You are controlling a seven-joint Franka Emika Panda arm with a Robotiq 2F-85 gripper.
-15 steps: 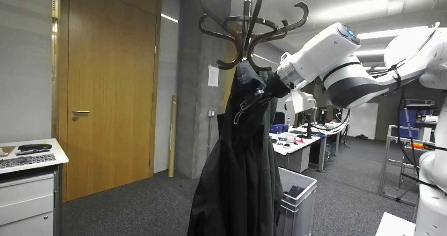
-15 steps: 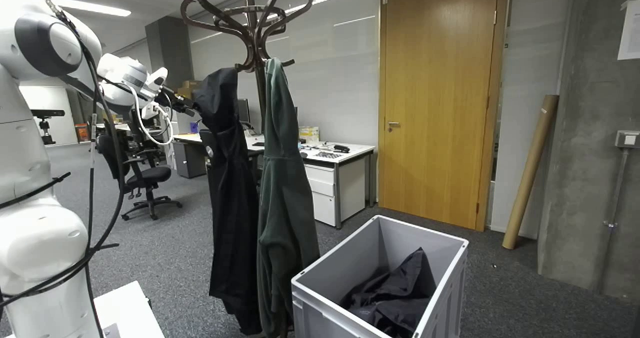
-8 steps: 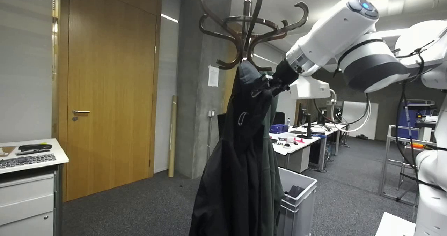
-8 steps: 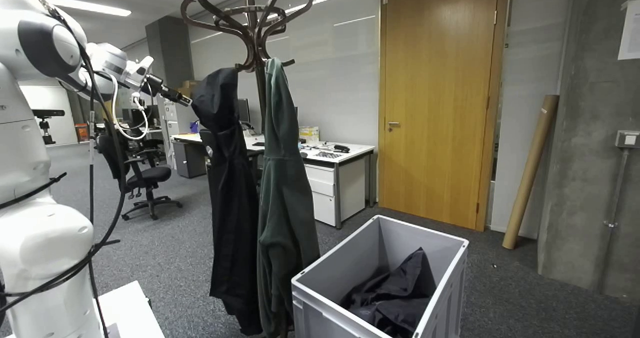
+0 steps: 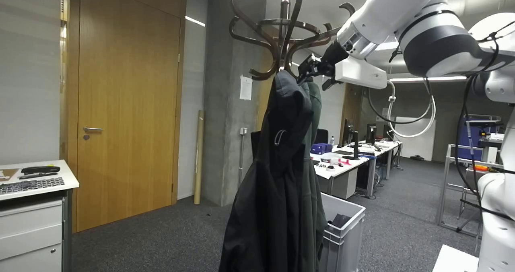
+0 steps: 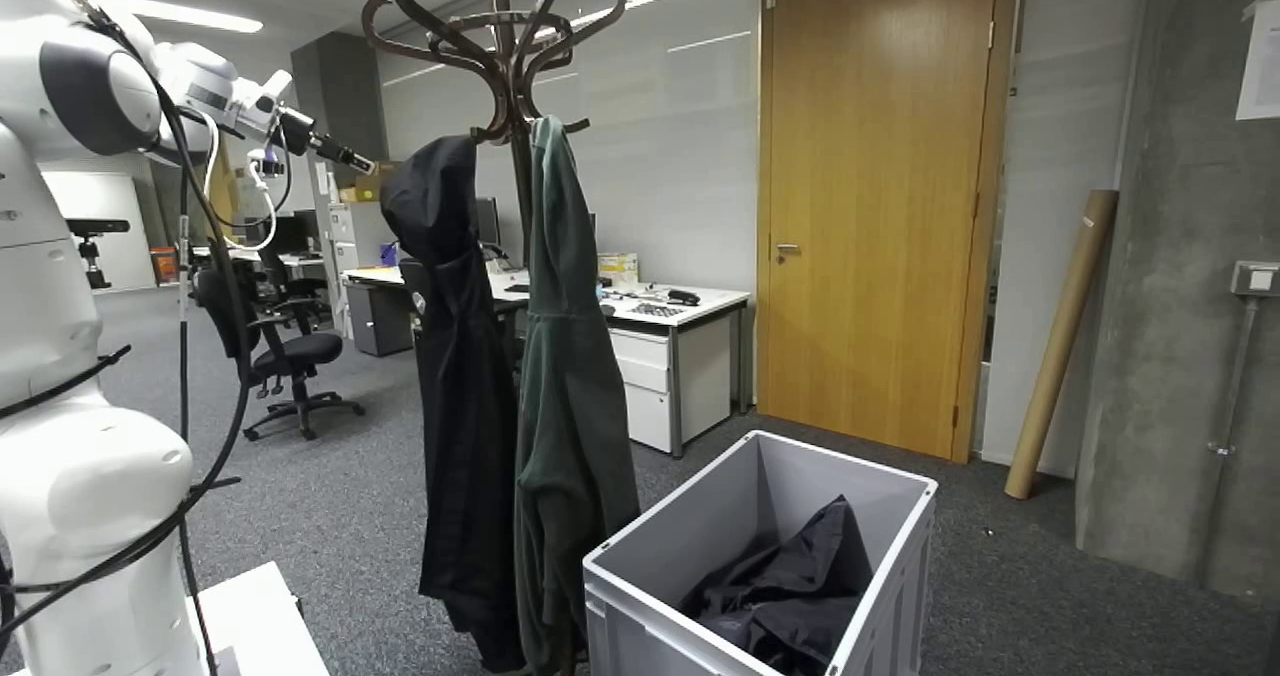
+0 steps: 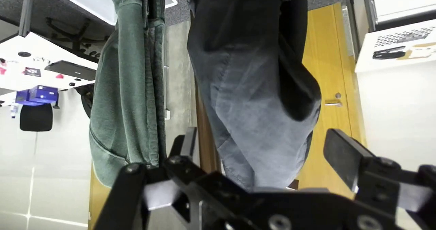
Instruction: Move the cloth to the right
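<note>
Black coat [image 6: 465, 406] hanging; pincer [image 7: 261, 138] spread nearby; posted sheet [image 5: 246, 87] unreadable.

The black two-fingered gripper [image 5: 312, 85] is now higher and farther back, the long black fabric coat's hood [image 6: 430, 198] mostly below it.

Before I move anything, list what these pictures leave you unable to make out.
How the coat is hooked: its own fabric covers the spot in both exterior views.
Top of the stand: cut off by the upper edge in both exterior views.
Floor of the bin: hidden by dark cloth and the bin's walls in an exterior view.
Any writing on the paper: too small in an exterior view.
</note>
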